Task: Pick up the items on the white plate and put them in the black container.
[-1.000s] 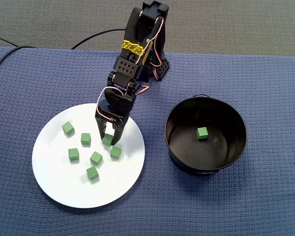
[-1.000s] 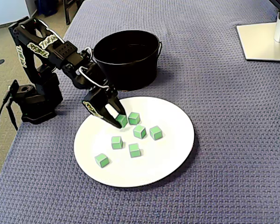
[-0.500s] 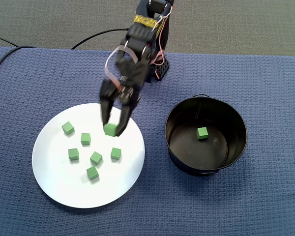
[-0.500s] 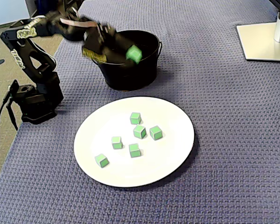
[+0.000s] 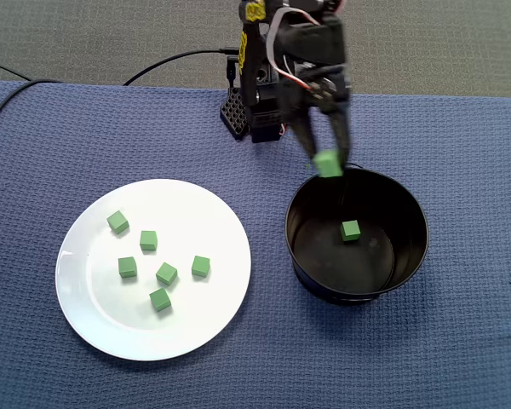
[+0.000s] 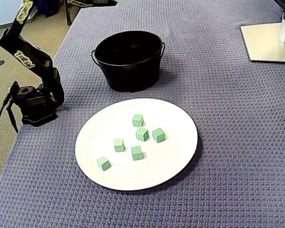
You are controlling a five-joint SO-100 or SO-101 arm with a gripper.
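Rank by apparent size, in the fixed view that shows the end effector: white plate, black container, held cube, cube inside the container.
1. white plate
2. black container
3. held cube and cube inside the container: alike; the held one looks slightly larger but is nearer the camera, so unranked.

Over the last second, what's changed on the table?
The end effector lifted one green cube off the white plate and swung it right, in a fixed view, over the black bucket. The six other cubes on the plate and the cube in the bucket stayed put.
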